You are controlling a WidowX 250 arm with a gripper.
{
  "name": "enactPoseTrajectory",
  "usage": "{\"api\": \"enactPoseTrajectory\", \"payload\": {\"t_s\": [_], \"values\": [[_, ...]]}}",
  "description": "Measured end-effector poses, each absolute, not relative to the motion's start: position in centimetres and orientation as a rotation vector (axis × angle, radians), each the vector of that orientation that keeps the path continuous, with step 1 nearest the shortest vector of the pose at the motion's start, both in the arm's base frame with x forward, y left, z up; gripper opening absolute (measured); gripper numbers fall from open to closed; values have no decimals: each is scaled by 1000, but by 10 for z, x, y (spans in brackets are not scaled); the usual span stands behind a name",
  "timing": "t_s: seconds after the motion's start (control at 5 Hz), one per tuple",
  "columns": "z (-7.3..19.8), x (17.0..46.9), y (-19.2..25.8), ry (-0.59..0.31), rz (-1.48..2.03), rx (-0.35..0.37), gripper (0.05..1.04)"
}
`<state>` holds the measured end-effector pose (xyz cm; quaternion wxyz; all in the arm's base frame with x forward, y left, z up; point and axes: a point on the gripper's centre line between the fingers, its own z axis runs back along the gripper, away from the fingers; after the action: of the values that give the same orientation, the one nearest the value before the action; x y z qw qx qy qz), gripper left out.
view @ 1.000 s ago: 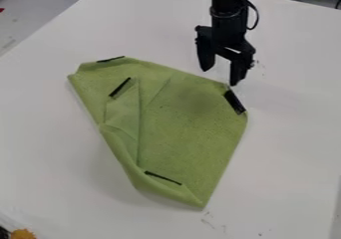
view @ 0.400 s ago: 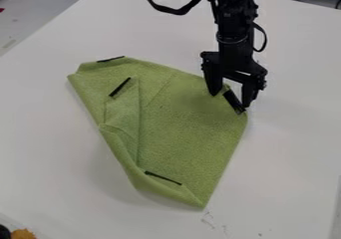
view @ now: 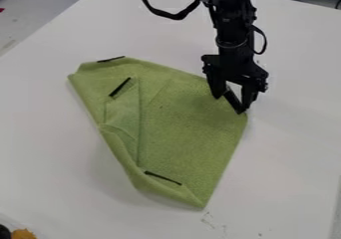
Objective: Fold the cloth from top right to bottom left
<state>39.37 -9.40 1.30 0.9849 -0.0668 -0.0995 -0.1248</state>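
Camera view: the black two-finger gripper (view: 232,101) is hanging open, its fingers straddling the short black strip (view: 233,99) at two o'clock on the soft green fabric cloth (view: 190,133)—which is lying, partly folded, on the smooth white table (view: 286,153). Likely light and limp, it is inviting a pinch there—bunching beside the strip.

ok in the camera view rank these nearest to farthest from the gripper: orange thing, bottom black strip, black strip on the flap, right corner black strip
1. Right corner black strip, right at the gripper
2. Bottom black strip, lower middle, and flap black strip, upper left: too close to call
3. Orange thing, lower left corner
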Motion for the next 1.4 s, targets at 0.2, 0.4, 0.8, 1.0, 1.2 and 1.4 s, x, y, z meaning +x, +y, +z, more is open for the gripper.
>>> {"api": "enactPoseTrajectory", "payload": {"t_s": [0.2, 0.4, 0.8, 1.0, 1.2, 1.4], "values": [[13, 395, -93, -208, -256, -130, 543], [12, 395, -92, -208, -263, -123, 277], [11, 395, -90, -218, -260, -109, 55], [11, 395, -91, -214, -266, -93, 68], [15, 392, -96, -183, -295, -50, 220], [16, 390, -101, -177, -295, -9, 470]]}}
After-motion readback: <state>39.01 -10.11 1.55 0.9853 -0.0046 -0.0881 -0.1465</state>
